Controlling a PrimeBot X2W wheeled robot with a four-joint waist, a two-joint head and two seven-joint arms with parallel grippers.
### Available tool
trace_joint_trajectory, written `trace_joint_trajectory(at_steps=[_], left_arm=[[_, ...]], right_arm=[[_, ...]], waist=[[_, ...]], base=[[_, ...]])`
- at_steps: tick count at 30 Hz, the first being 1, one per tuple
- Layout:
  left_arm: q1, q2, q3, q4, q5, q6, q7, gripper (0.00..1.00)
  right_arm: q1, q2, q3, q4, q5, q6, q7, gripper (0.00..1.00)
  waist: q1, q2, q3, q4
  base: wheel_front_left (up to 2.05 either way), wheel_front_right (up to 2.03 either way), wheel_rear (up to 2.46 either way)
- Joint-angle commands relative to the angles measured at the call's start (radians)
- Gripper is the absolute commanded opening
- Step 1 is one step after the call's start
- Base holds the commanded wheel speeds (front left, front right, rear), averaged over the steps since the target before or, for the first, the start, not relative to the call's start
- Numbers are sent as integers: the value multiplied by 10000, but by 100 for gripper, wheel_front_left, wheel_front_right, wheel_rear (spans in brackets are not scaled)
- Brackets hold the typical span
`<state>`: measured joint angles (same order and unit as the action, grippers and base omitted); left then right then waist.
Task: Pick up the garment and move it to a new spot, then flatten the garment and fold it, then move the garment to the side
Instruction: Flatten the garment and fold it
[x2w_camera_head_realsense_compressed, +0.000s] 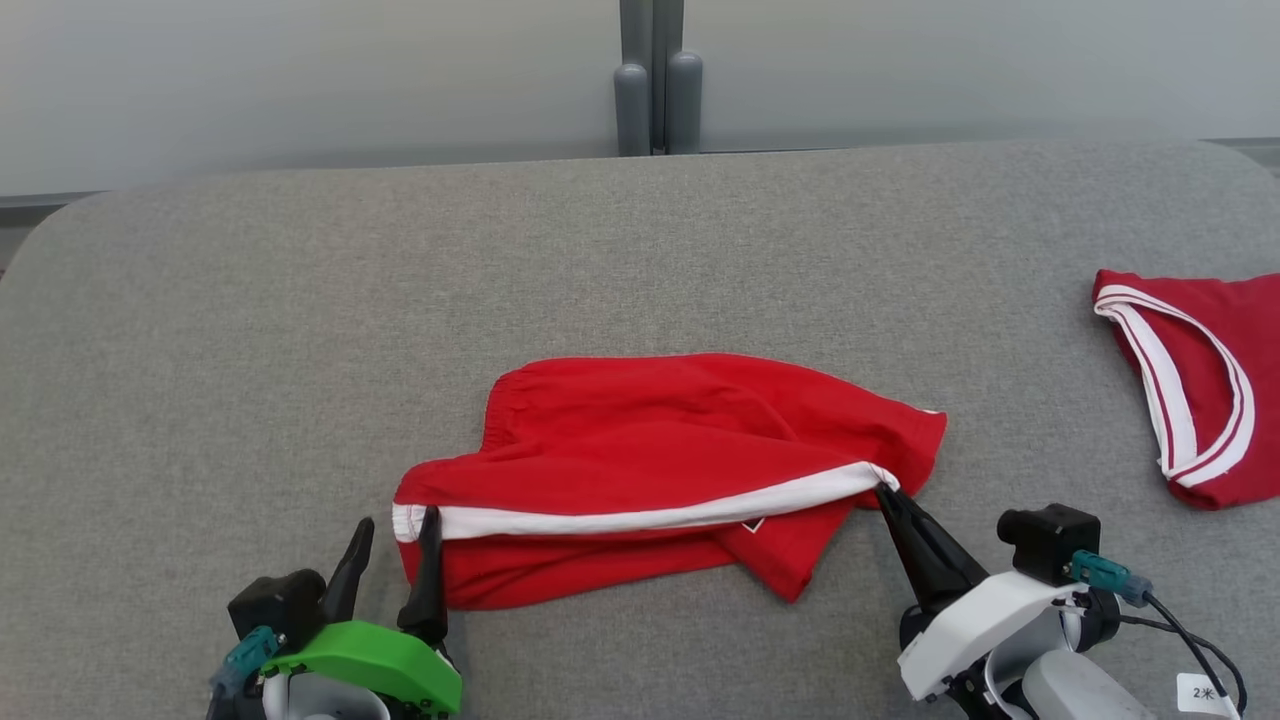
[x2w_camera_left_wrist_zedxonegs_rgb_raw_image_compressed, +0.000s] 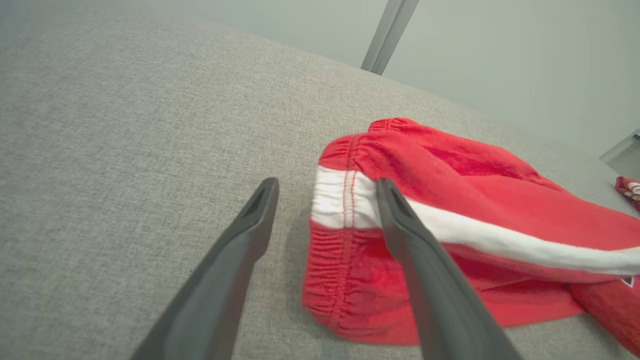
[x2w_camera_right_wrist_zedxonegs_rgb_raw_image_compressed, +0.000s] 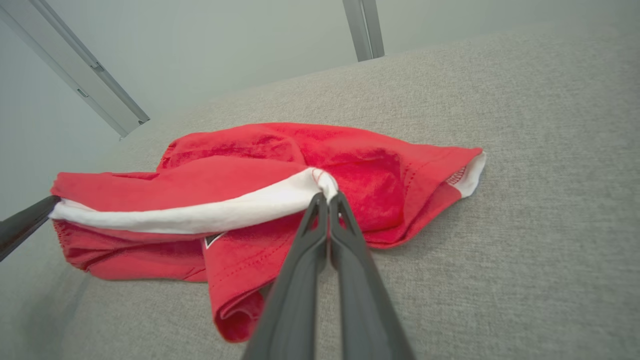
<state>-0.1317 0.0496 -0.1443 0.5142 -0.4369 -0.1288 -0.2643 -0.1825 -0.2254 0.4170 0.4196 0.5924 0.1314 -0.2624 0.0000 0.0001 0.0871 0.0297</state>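
Garment (x2w_camera_head_realsense_compressed: 680, 460): red shorts with a white side stripe, crumpled near the front middle of the table (x2w_camera_head_realsense_compressed: 200, 350), one leg tucked under. Right gripper (x2w_camera_head_realsense_compressed: 888, 490) is pinched tight on the hem end of the stripe, with only a nub of cloth between the tips. Left gripper (x2w_camera_head_realsense_compressed: 398, 522) is spread wide at the waistband end, one finger over the stripe and the other over bare table, nothing clamped. Risks as I see them: if the right arm pulls before the left closes, the cloth drags one-sided and bunches worse. The right bite looks thin and could slip under tension. The left finger looks to be on top of the fabric, not under it, so closing may catch one layer or just shove the waistband away. Second red garment (x2w_camera_head_realsense_compressed: 1200, 390) lies well apart on the right; a move that way could mix the two. Surface is grey woven fabric with rounded corners, probably grippy. Behind it are a plain pale wall and a grey post (x2w_camera_head_realsense_compressed: 655, 80).
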Motion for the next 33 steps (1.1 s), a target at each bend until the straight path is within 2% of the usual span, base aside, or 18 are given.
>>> trace_joint_trajectory(at_steps=[1,5,6,7,8,10,11,16,23,28,33], left_arm=[[-182,39,13,126,-123,-31,8,100],[-363,100,-75,381,-288,-31,8,100],[-411,121,-123,517,-341,-31,8,77],[-436,122,-153,573,-387,-31,8,45],[-459,118,-180,616,-476,-31,8,41],[-515,137,-345,698,-578,-31,8,22],[-538,172,-455,720,-653,-31,8,2],[-589,402,-892,526,-981,-31,8,0],[-573,648,-917,-515,-635,-30,8,0],[-1896,1153,-1492,-938,-416,-30,6,0],[-5270,2177,-2849,-585,-125,-30,7,0]], right_arm=[[-116,-43,18,-41,-84,-17,-27,0],[-147,-67,72,-66,-105,-17,-27,0],[-169,-68,59,-83,-107,-17,-27,0],[-172,-70,47,-93,-124,-17,-27,0],[-169,-65,41,-97,-136,-17,-27,0],[-168,-65,28,-90,-154,-17,-27,0],[-169,-60,18,-83,-162,-17,-27,0],[-200,-62,-32,-51,-171,-17,-27,0],[-261,102,-610,-484,-312,-17,-27,0],[-1233,-20,-839,-813,-519,-17,-27,0],[-4171,-397,-1424,-576,-960,-17,-27,0]], waist=[[0,-1,53,-64],[0,-1,113,-146],[0,-1,141,-160],[0,-1,146,-163],[0,-1,155,-166],[0,-1,165,-161],[0,-1,167,-156],[0,-1,116,-126],[0,-1,-10,-123],[0,-1,589,-143],[0,-1,1804,-57]], base=[[0,0,0],[0,0,0],[0,0,0],[0,0,0],[0,0,0],[0,0,0],[0,0,0],[0,0,0],[0,0,0],[0,0,0],[0,0,0]])
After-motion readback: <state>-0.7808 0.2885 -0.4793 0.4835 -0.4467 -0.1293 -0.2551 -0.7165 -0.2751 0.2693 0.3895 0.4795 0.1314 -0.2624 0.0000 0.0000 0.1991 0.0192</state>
